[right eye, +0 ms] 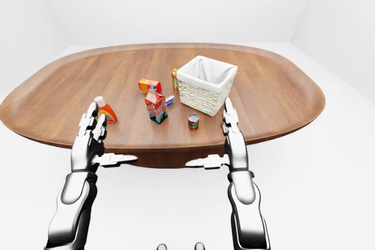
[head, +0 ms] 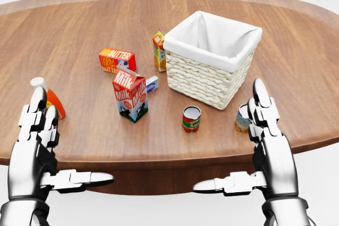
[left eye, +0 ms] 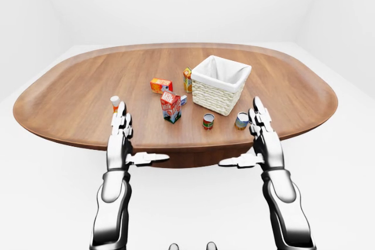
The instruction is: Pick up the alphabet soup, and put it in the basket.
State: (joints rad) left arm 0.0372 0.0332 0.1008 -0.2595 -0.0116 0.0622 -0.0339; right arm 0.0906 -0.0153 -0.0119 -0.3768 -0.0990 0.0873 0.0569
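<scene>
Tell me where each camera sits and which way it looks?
Head view: on the robot's head, looking down over the table at the basket and milk; only both hands show, fingers open.
Left-eye view: on the head too, seeing wider, the whole table and white room, plus both arms.
Right-eye view: beside it, nearly the same picture; here the right hand hides the second can.
All three share the basket, milk and red-and-green can.
</scene>
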